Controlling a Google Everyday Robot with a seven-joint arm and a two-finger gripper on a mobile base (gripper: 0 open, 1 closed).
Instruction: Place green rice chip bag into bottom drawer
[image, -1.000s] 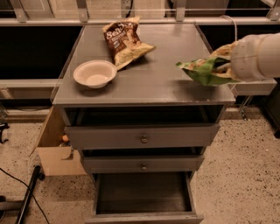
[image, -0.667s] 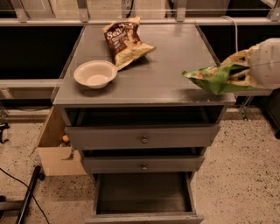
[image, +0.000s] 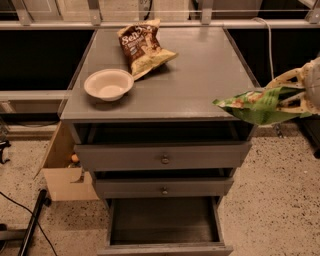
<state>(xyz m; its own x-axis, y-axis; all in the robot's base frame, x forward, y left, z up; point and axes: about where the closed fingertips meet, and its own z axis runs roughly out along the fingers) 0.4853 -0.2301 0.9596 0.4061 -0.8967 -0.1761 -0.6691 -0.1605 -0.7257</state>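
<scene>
The gripper (image: 287, 96) comes in from the right edge of view and hangs just off the front right corner of the grey cabinet (image: 200, 75). Its two pale, curved fingers (image: 286, 79) point left toward that corner and pinch the green rice chip bag (image: 255, 106) from above and below. The rounded pale wrist (image: 314, 82) behind them is cut off by the frame.

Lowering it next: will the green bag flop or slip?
Probably light and fairly stiff: the green rice chip bag juts sideways unsupported from the tool, right of the cabinet top. Held at one end only, its crinkled film could slip.
</scene>
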